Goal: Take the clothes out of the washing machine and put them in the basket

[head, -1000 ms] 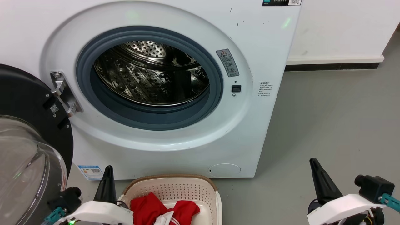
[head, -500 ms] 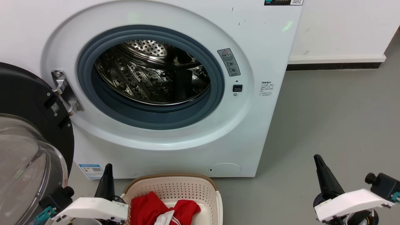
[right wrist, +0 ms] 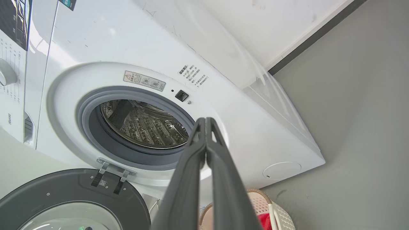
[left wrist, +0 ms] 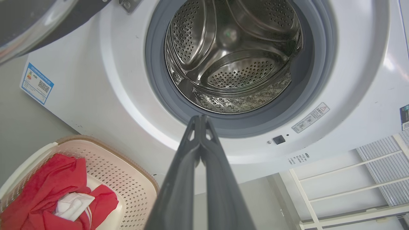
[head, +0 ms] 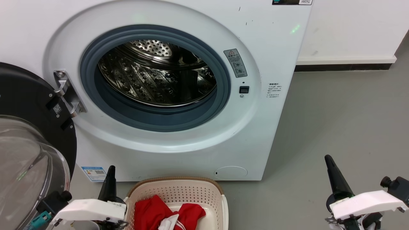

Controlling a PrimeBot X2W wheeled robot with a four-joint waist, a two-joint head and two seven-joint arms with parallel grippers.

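Note:
The white washing machine (head: pixel 265 48) stands with its door swung open; its steel drum (head: pixel 156 73) shows bare metal. Red clothes (head: pixel 150 212) with a bit of white trim lie in the cream basket (head: pixel 175 188) on the floor in front of it. The same red clothes (left wrist: pixel 48 191) sit in the basket (left wrist: pixel 127 172) in the left wrist view. My left gripper (head: pixel 110 174) is shut, empty, just left of the basket. At the lower right my right gripper (head: pixel 329 161) is shut and empty above the floor. Both wrist views show fingers pressed together (left wrist: pixel 200 119), (right wrist: pixel 205 121).
The black-rimmed glass door (head: pixel 28 153) hangs open at the left, close to my left arm. Grey floor (head: pixel 345 121) spreads to the right of the machine, up to a white wall with a dark skirting (head: pixel 342 67). A white rack (left wrist: pixel 351 179) appears in the left wrist view.
The head view has shifted slightly, so the machine sits a little further right. Both arms have barely moved in the view. The clothes in the basket have not moved.

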